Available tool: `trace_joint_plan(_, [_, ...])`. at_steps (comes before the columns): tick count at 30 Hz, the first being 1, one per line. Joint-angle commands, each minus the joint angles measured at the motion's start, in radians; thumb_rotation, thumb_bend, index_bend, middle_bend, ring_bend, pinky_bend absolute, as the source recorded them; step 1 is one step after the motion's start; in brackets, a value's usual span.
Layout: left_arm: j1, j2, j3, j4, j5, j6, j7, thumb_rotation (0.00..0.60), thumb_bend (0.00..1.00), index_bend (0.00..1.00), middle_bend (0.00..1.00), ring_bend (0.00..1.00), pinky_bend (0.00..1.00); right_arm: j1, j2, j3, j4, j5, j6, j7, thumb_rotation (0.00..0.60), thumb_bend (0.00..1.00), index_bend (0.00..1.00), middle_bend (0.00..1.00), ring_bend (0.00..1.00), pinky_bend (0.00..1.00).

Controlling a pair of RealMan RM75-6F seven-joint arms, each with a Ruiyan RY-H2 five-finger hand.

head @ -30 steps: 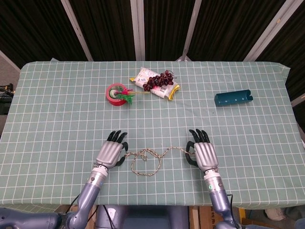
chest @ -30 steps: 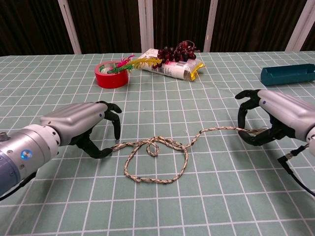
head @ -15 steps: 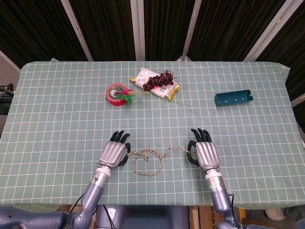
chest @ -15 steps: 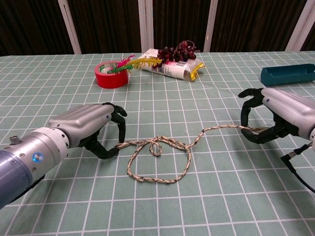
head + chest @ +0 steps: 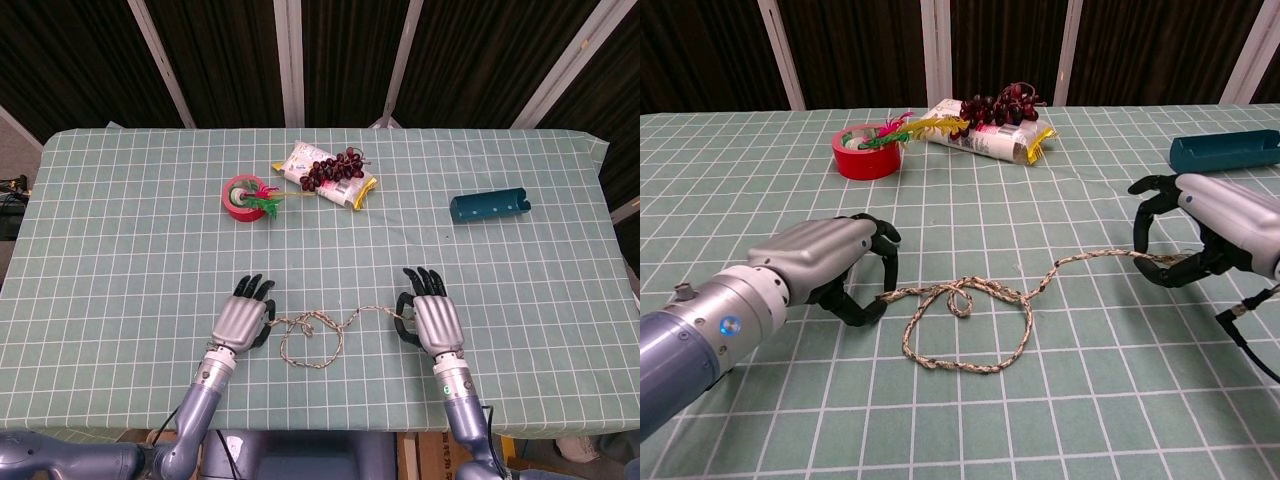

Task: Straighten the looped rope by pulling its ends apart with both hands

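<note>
Near the front edge of the bench (image 5: 120, 250), covered in a green checked cloth, we see the braided tan rope (image 5: 318, 330) lying with a loop in its middle. Our left hand (image 5: 241, 320) lies knuckles up, fingers curled, pinching the rope's left end between thumb and finger. Our right hand (image 5: 431, 319) mirrors it, fingers arched down, holding the right end against the thumb. Both forearms reach in from the front edge. Toward the back edge sit a red tape roll (image 5: 240, 196), a white snack packet (image 5: 308, 168) topped with dark plastic grapes (image 5: 335, 167), and a teal oblong case (image 5: 489, 206).
</note>
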Motion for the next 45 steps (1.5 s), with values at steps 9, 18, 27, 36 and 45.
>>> trace_joint_plan(9, [0.000, -0.004, 0.002, 0.004, -0.006, 0.012, 0.002, 0.600, 0.54, 0.56, 0.14, 0.00, 0.00, 0.000, 0.005, -0.005, -0.004, 0.000, 0.003, 0.001, 0.600, 0.47, 0.68, 0.14, 0.00, 0.00])
trace_joint_plan(18, [0.008, 0.036, -0.006, -0.021, 0.000, 0.032, -0.005, 0.600, 0.55, 0.56, 0.15, 0.00, 0.00, -0.001, 0.017, -0.003, -0.017, -0.005, 0.011, 0.000, 0.600, 0.47, 0.68, 0.14, 0.00, 0.00])
trace_joint_plan(27, [0.033, 0.161, -0.028, -0.116, 0.019, 0.060, -0.044, 0.600, 0.56, 0.57, 0.16, 0.00, 0.00, -0.004, 0.054, 0.005, -0.044, -0.008, 0.024, -0.007, 0.600, 0.47, 0.69, 0.14, 0.00, 0.00])
trace_joint_plan(36, [0.094, 0.371, -0.019, -0.237, 0.072, 0.090, -0.137, 0.600, 0.56, 0.57, 0.16, 0.00, 0.00, -0.020, 0.119, 0.016, -0.067, -0.006, 0.043, 0.005, 0.600, 0.47, 0.69, 0.14, 0.00, 0.00])
trace_joint_plan(45, [0.180, 0.573, 0.021, -0.288, 0.143, 0.114, -0.292, 0.600, 0.56, 0.57, 0.16, 0.00, 0.00, -0.048, 0.196, 0.027, -0.075, 0.011, 0.054, 0.056, 0.600, 0.48, 0.69, 0.14, 0.00, 0.00])
